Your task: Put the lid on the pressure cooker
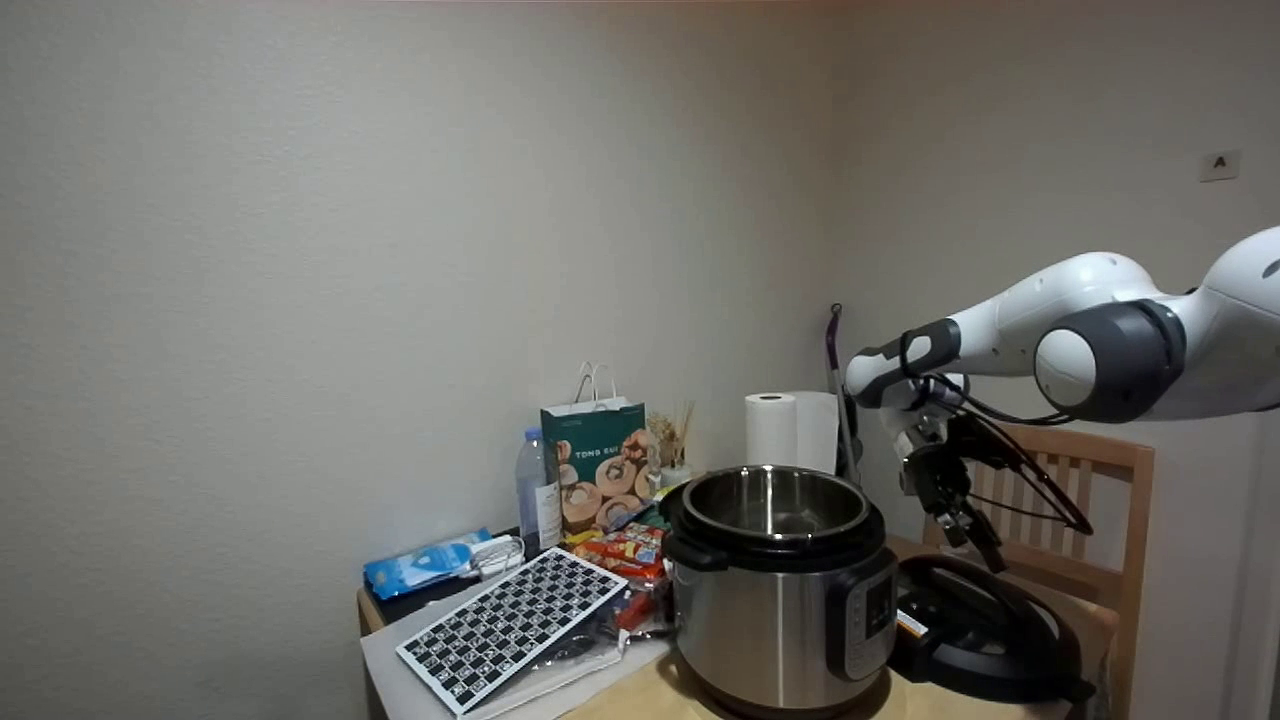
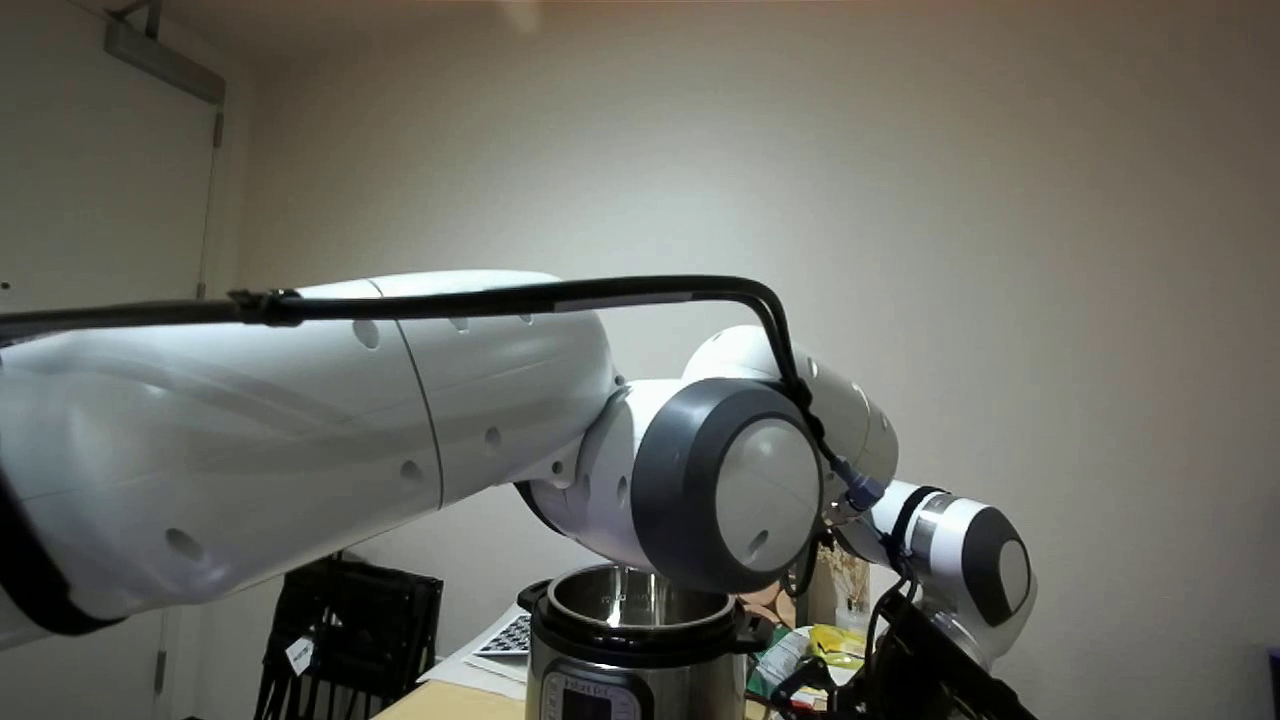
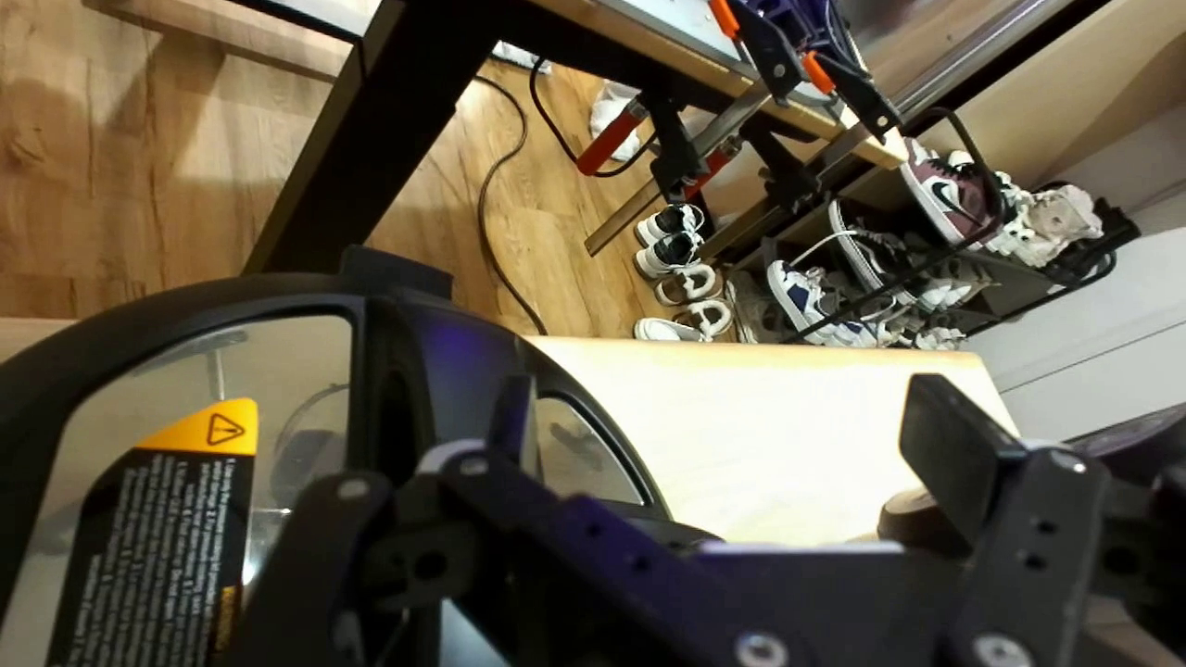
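Arm (image 1: 1090, 290) reaches in from the right edge of an exterior frame, over the surface (image 3: 788, 389). Pressure cooker (image 1: 770, 630) stands upright on it, lower centre-right, uncovered, steel mouth facing up. Lid (image 1: 985, 640) rests right side up just beside it, lower right of that frame. End effector (image 3: 727, 431) hangs above the lid, fingers spread wide; nothing gripped. Handle (image 3: 454, 361) of the lid shows left of the finger gap in the wrist frame, not inside it; contact with the nearer finger cannot be told.

Progress (judged): early. End effector is at the lid; lid not yet held. Left to do: line up on the handle, close, lift, carry across, seat on the rim.

Edges: in the wrist frame the lid's upper outline crosses the surface's edge, floor (image 3: 157, 232) beyond. Overhang uncertain; a push that way looks risky. Room: pale stretch of surface right of the lid; free air above the cooker. Snack packets (image 1: 630, 550) lie at the cooker's left in an exterior frame.
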`<state>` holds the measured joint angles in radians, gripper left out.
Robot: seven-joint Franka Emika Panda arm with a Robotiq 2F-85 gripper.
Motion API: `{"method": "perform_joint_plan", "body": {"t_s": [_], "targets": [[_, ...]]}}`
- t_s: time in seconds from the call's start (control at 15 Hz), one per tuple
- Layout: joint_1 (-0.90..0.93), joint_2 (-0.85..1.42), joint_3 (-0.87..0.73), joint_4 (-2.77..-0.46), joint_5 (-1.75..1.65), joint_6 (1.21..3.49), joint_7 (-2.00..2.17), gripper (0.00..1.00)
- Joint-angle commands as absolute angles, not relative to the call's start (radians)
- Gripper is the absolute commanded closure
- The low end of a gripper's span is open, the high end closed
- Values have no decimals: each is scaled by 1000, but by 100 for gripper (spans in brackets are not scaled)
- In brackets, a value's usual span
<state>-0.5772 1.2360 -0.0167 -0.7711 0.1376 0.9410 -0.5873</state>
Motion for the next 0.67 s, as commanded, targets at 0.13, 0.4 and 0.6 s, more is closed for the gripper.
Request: {"method": "perform_joint_plan", "body": {"t_s": [0.13,0.4,0.6], "targets": [[-571,1217,-33,-789,163,1143,-500,0],[-577,1206,-39,-783,159,1281,-433,0],[-575,1216,-47,-782,146,1384,-404,0]]}}
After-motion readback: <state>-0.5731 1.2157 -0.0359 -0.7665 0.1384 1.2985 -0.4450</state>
